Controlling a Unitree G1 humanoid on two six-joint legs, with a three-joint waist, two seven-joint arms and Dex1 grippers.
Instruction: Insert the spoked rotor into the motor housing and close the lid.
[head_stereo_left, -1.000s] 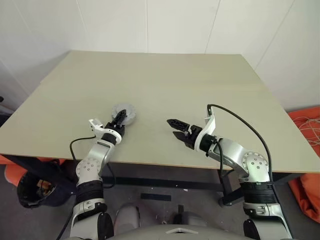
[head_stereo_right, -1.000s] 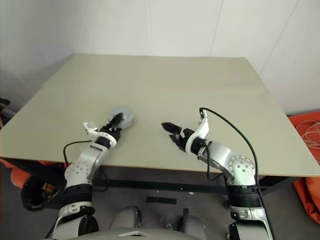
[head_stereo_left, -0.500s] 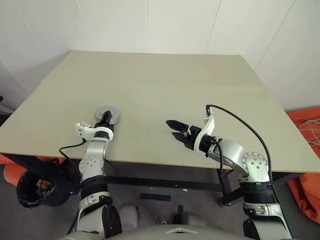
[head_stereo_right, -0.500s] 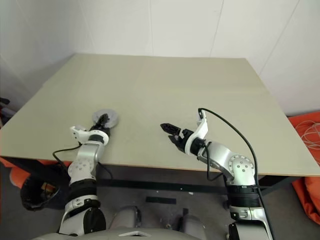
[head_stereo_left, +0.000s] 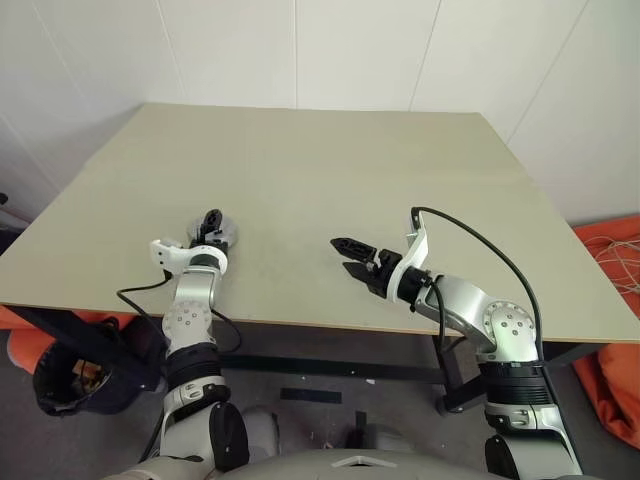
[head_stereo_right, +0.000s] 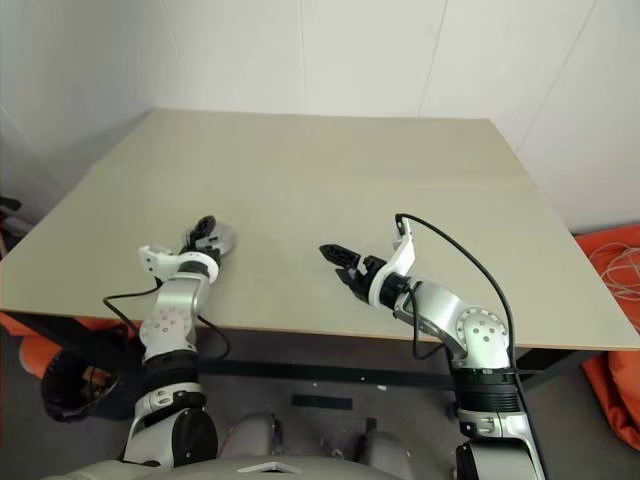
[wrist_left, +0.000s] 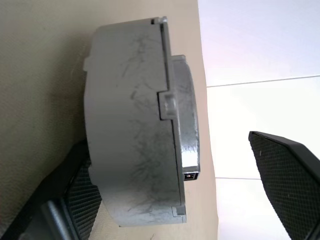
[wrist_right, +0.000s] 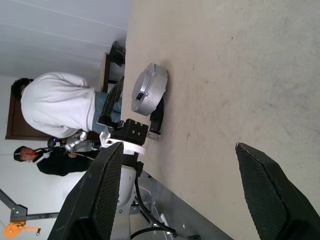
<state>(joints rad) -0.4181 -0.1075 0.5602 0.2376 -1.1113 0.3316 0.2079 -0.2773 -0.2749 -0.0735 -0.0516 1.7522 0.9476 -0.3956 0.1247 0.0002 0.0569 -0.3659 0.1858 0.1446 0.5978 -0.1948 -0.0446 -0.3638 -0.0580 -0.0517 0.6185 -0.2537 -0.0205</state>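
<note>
The motor housing (head_stereo_left: 224, 236) is a round grey case near the table's front left edge, with its lid (wrist_left: 182, 115) shut on it. The spoked rotor is hidden. My left gripper (head_stereo_left: 209, 226) stands open around the housing. In the left wrist view one finger (wrist_left: 75, 200) lies against the case and the other finger (wrist_left: 285, 175) is well clear of the lid. My right gripper (head_stereo_left: 341, 254) hovers open over the table's front middle, a good way to the right of the housing, with nothing between its fingers.
The beige table (head_stereo_left: 350, 170) stretches far back to the white wall. Its front edge runs just under both wrists. Orange cloth (head_stereo_left: 615, 260) lies on the floor at the right. Two people (wrist_right: 60, 110) are in the background of the right wrist view.
My left arm swung to the left and carried the housing along the table towards its left edge. Its fingers have since spread off the case. The right arm stayed still.
</note>
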